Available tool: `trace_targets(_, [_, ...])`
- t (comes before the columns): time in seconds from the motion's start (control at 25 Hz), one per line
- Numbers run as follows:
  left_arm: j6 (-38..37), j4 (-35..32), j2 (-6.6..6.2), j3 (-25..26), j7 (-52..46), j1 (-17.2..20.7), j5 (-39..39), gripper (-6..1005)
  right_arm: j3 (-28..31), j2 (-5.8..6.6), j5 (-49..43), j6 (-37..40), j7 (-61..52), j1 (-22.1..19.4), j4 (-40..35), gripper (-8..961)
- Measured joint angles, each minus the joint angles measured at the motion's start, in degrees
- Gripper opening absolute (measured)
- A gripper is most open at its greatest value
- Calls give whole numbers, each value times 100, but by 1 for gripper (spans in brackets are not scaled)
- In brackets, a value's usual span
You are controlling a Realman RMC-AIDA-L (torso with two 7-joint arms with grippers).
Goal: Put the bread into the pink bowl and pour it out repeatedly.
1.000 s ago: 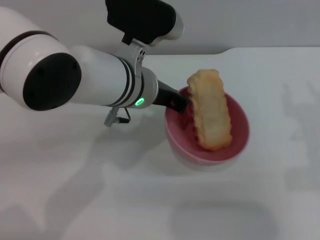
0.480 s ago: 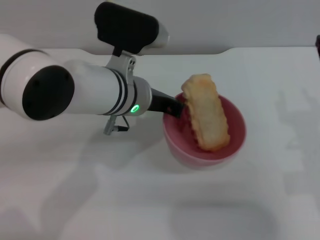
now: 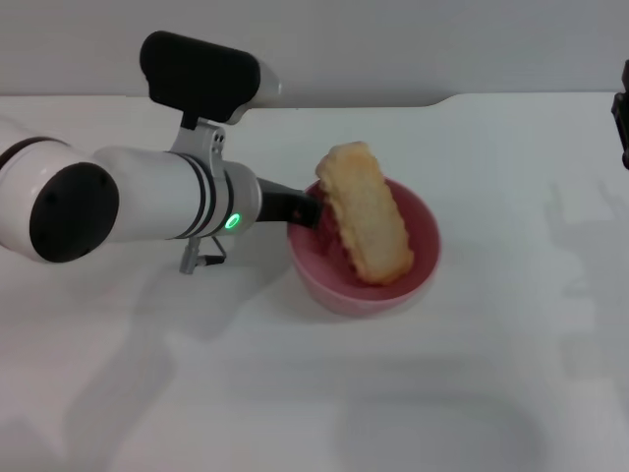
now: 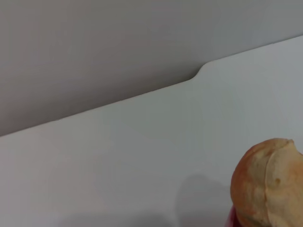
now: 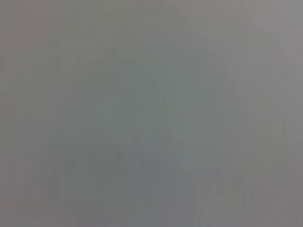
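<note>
Nearest the robot lay the bare stretch of the smooth white table (image 3: 295,393), with faint grey shadows across it.

Farther out, slightly right of centre in the head view, stood the round, deep, glossy pink plastic bowl (image 3: 408,280) on the table. Inside it leaned the elongated toy loaf of bread (image 3: 366,224), golden-orange with a ridged edge; its lower end rested in the bowl's hollow toward the right, while its upper end rose above the rim on the far left side. The left wrist view showed that rounded tan upper end (image 4: 270,182) against the white table, with a sliver of pink rim beside it.

From the left reached the white left arm with its black bands and a small green light (image 3: 233,221). At its tip, the dark left gripper (image 3: 307,209) met the bowl's left rim, just beside the raised end of the bread. The fingers were nearly closed, pinching the rim.

Beyond the bowl, the table ran back to its far edge, where a grey wall (image 3: 442,44) began.

At the far right edge, only a dark part of the right arm (image 3: 623,113) showed; its gripper was out of sight, and the right wrist view gave only a featureless grey.
</note>
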State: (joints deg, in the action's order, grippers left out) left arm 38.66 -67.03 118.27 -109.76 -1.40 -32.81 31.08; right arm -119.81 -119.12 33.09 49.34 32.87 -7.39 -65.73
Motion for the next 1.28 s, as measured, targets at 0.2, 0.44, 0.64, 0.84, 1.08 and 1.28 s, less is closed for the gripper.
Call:
trace_targets(0.2, [-76, 217, 4, 33, -2, 46, 3, 52, -50, 2, 16, -43, 2, 30, 42, 603])
trace_targets(0.44, [-28, 226, 0, 8, -2, 81, 9, 52, -38, 3, 21, -77, 24, 65, 44, 604])
trace_targets(0.64, [-67, -121, -10, -15, 36, 272, -47, 57, 0, 3, 22, -200, 25, 108, 44, 604])
trace_targets(0.84, [-212, -423, -13, 60, 199, 463, -74, 127, 10, 3, 22, -271, 26, 141, 43, 603])
trace_targets(1.08, [-813, -655, -33, 291, 691, 697, -95, 260, 134, 31, 707, -807, -4, 226, -160, 604])
trace_targets(1.28, [-2649, -815, -33, 803, 1457, 1457, -237, 423, 391, 53, 1308, -1443, -6, 227, -376, 623])
